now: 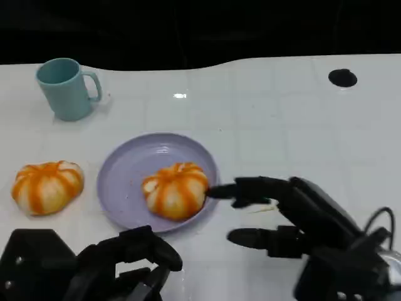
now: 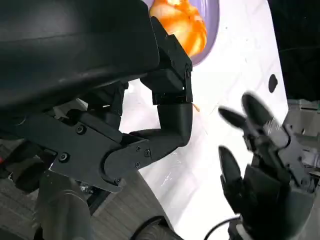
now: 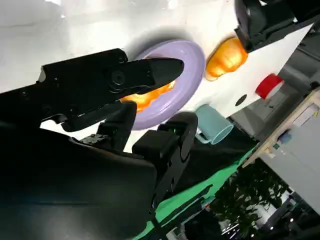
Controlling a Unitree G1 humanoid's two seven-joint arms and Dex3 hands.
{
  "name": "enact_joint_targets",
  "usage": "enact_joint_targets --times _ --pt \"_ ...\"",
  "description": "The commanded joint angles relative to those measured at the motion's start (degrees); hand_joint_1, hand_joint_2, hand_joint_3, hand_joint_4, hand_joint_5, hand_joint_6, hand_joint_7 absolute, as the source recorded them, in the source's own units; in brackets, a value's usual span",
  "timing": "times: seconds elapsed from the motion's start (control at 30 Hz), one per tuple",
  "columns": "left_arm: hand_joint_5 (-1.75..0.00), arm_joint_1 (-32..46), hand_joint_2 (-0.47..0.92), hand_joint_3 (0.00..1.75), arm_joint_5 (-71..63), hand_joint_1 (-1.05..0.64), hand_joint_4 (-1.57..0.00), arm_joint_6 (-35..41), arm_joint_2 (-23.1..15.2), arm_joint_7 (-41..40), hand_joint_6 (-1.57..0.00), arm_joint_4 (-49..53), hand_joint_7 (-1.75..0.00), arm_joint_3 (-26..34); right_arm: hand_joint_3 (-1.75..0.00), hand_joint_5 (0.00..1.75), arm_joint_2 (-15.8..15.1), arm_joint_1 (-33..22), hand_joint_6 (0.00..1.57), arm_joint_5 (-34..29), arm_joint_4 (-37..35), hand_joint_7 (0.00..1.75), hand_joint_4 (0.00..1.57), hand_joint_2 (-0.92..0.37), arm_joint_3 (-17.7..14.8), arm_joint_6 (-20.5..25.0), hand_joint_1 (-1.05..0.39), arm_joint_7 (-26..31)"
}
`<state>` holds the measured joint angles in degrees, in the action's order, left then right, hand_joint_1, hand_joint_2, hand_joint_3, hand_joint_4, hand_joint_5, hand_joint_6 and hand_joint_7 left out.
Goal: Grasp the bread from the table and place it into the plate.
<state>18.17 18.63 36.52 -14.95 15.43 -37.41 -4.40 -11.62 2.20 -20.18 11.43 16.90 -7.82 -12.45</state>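
With one bread [image 1: 176, 190] already resting in the plate [image 1: 125, 182], the right robot hand [image 1: 285, 216] sits beside it, fingers spread and empty, while the bread looks light and soft, best cupped gently around its sides.

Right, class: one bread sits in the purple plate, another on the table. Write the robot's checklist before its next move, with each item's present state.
1. One bread rests in the plate: ok.
2. Right hand holds nothing, fingers apart: ok.
3. Right fingertip is clear of that bread: cannot tell.
4. Left hand holds nothing: ok.
5. Second bread in the plate: not ok, it lies on the table.
6. Cup stands apart from both breads: ok.
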Motion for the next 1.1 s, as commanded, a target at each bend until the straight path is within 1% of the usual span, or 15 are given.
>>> enact_joint_targets --times 0.03,0.07,0.1,0.13,0.17,0.2,0.23,0.3,0.4,0.53,0.67,0.8,0.97,1.1 --pt "-1.75 -0.4 0.78 0.82 0.2 -0.30 -0.64 -0.4 -0.7 0.5 -0.59 0.7 -1.47 0.5 -0.18 1.21 -2.3 -5.1 0.93 3.2 1.8 0.58 0.75 -0.86 -4.7 -4.8 -0.25 1.9" --pt "-1.75 -0.5 0.78 0.81 0.3 -0.30 -0.64 -0.3 -0.7 0.6 -0.59 0.7 -1.47 0.6 -0.33 1.30 -2.3 -6.2 0.91 3.7 1.6 0.69 0.75 -0.78 -5.5 -6.1 -0.21 2.6" --pt "-1.75 -0.6 0.78 0.81 0.4 -0.31 -0.63 -0.2 -0.7 0.6 -0.59 0.7 -1.47 0.7 -0.71 1.39 -2.3 -7.3 0.90 4.2 1.7 0.83 0.75 -0.57 -6.3 -6.7 -0.16 3.0" --pt "-1.75 -0.6 0.78 0.80 0.4 -0.31 -0.63 -0.1 -0.7 0.6 -0.59 0.7 -1.47 0.7 -0.93 1.43 -2.3 -8.0 0.87 4.5 1.8 0.93 0.74 -0.46 -6.8 -7.1 -0.13 3.2" --pt "-1.75 -0.6 0.78 0.80 0.4 -0.31 -0.63 -0.2 -0.7 0.6 -0.59 0.8 -1.47 0.7 -1.05 1.45 -2.5 -9.1 0.85 4.9 2.3 0.99 0.74 -0.41 -7.5 -7.0 -0.12 3.1" --pt "-1.75 -0.6 0.78 0.80 0.2 -0.31 -0.64 -0.4 -0.7 0.6 -0.59 0.9 -1.47 0.6 -1.13 1.56 -2.8 -10.2 0.83 5.0 3.1 1.10 0.74 -0.40 -8.1 -6.6 -0.11 2.9" --pt "-1.75 -0.6 0.78 0.80 0.1 -0.31 -0.65 -0.6 -0.8 0.6 -0.59 0.9 -1.47 0.5 -1.15 1.64 -3.1 -11.0 0.82 4.9 3.7 1.17 0.75 -0.40 -8.6 -6.4 -0.11 2.8" --pt "-1.75 -0.6 0.78 0.79 0.0 -0.31 -0.65 -0.5 -0.8 0.6 -0.59 0.9 -1.47 0.5 -1.22 1.72 -4.0 -12.8 0.81 4.2 5.3 1.28 0.81 -0.40 -9.6 -6.8 -0.08 2.8" --pt "-1.75 -0.6 0.79 0.79 0.2 -0.31 -0.64 -0.2 -0.8 0.6 -0.58 0.7 -1.46 0.5 -1.31 1.74 -5.0 -15.1 0.81 3.3 7.5 1.35 0.87 -0.37 -10.9 -7.4 -0.06 2.9" --pt "-1.75 -0.6 0.79 0.78 0.2 -0.31 -0.63 -0.7 -1.0 0.9 -0.59 0.8 -1.45 0.6 -1.43 1.75 -5.7 -18.3 0.82 2.8 10.6 1.40 0.89 -0.31 -12.2 -6.6 -0.03 2.7" --pt "-1.75 -0.7 0.80 0.78 0.4 -0.32 -0.65 -0.6 -1.1 1.1 -0.60 1.1 -1.46 1.1 -1.44 1.75 -4.6 -20.0 0.85 1.1 10.0 1.42 0.89 -0.28 -12.2 -6.6 -0.03 4.3" --pt "-1.75 -0.6 0.80 0.77 0.5 -0.32 -0.65 -0.6 -1.1 1.3 -0.60 1.2 -1.45 1.4 -1.44 1.75 -3.5 -20.3 0.84 -0.7 8.1 1.48 0.91 -0.27 -11.8 -6.7 -0.06 6.4" --pt "-1.75 -0.2 0.79 0.77 0.1 -0.32 -0.66 -1.2 -1.2 1.6 -0.61 1.1 -1.44 1.6 -1.41 1.75 -2.9 -20.0 0.82 -1.9 6.4 1.49 0.92 -0.28 -11.5 -6.9 -0.09 8.3" --pt "-1.75 0.1 0.80 0.76 -0.2 -0.32 -0.65 -1.5 -1.4 1.7 -0.61 0.9 -1.44 1.7 -1.34 1.75 -2.5 -19.7 0.81 -2.5 5.8 1.51 0.92 -0.32 -11.2 -6.8 -0.11 8.9"
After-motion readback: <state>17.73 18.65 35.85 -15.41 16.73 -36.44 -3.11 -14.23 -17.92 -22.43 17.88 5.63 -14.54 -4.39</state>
